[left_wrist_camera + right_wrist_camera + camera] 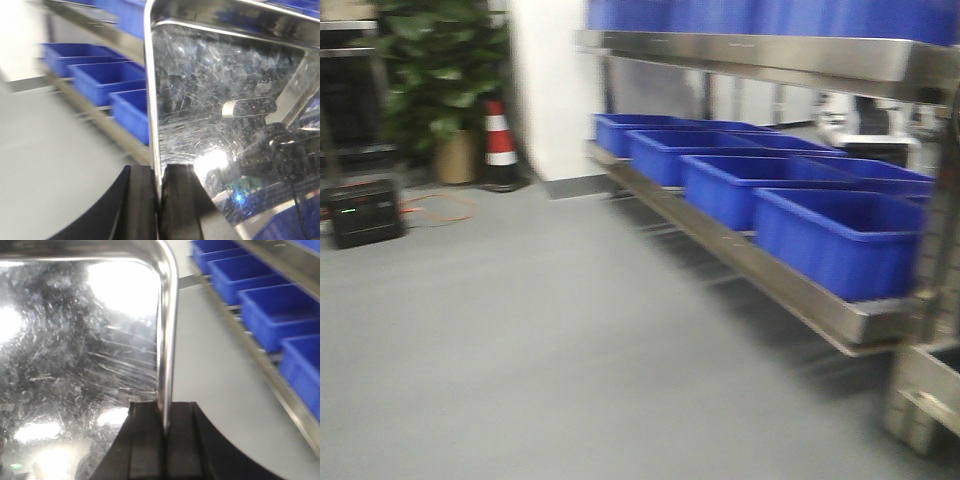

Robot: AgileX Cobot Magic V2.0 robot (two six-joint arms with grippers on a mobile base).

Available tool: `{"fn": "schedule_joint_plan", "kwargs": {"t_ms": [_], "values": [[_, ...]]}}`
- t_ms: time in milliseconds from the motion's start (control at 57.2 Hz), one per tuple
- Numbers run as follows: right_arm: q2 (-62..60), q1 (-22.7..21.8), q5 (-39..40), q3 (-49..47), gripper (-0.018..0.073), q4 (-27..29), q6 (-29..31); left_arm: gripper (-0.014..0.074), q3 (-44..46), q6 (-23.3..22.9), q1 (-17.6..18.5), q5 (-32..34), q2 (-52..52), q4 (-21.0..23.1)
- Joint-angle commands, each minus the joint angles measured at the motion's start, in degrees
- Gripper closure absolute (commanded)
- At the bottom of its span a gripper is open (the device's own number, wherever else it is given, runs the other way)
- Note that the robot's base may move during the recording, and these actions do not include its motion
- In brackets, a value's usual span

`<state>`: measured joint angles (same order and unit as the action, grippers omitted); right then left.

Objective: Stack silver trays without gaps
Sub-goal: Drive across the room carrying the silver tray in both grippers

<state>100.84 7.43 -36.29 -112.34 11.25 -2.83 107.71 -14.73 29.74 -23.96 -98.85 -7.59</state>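
Four blue bins [840,240] are counted in the front row on a steel shelf [790,285], with more behind; their contents cannot be told through the blur. One silver tray [225,100] [75,340] is held off the floor [520,350] beside that shelf. Its left rim is pinched between the closed left fingers [142,200], and its right rim between the closed right fingers [147,440].

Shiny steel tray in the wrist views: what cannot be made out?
- Left wrist view: top and right edges cut off the shiny stainless-steel tray in the left gripper.
- Right wrist view: left edge cuts off the tray in the right gripper; same tray or another, unclear.
- Front view: blurred; shows no tray.
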Motion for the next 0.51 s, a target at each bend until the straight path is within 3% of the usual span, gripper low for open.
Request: {"fn": "schedule_joint_plan", "kwargs": {"t_ms": [0, 489], "values": [[-0.4, -0.4, 2.6, -0.3, 0.064, -1.3, 0.8, 0.0616, 0.4, 0.0, 0.1, 2.8, 0.8, 0.5], [-0.4, -0.4, 2.6, -0.3, 0.064, -1.3, 0.8, 0.0616, 0.4, 0.0, 0.1, 2.8, 0.8, 0.5]]}}
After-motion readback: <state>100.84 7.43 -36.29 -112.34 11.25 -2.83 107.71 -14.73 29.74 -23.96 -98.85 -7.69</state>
